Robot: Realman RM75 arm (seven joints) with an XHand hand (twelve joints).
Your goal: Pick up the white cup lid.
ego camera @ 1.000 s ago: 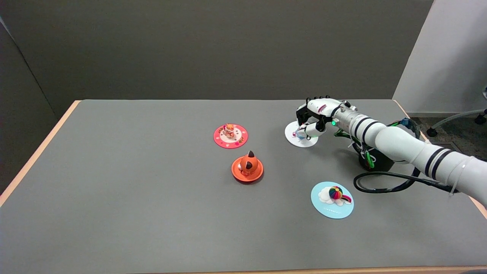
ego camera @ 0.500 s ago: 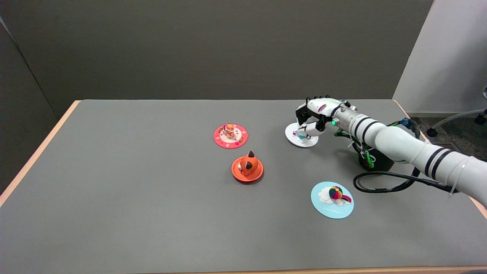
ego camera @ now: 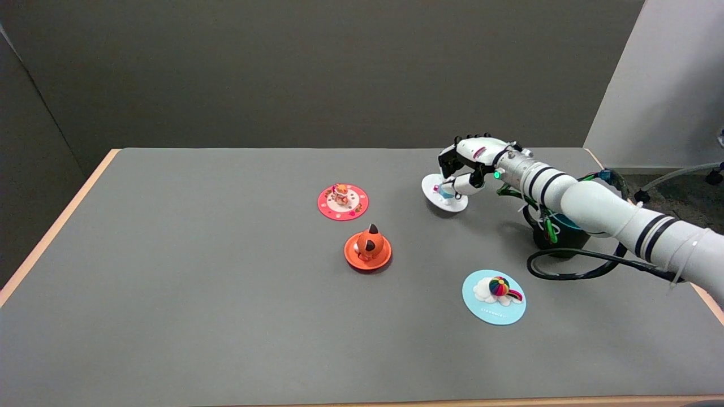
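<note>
The white cup lid [ego camera: 438, 195] is a round white disc with a small coloured figure on top, at the table's right rear. My right hand [ego camera: 466, 167] reaches in from the right and grips the lid by its figure, fingers curled over the top and thumb underneath. The lid hangs tilted just above the grey table, with a shadow beneath it. Most of the figure is hidden by my fingers.
A pink lid [ego camera: 343, 202] lies at mid-table, an orange lid [ego camera: 367, 250] with a fox-like figure nearer, and a light blue lid [ego camera: 494, 297] with a rainbow ball at the front right. A dark pot [ego camera: 557, 237] and black cable [ego camera: 565, 271] sit under my forearm.
The white lid has come off the table and tilted, rising slightly up and left with my hand. The forearm has lifted too.
</note>
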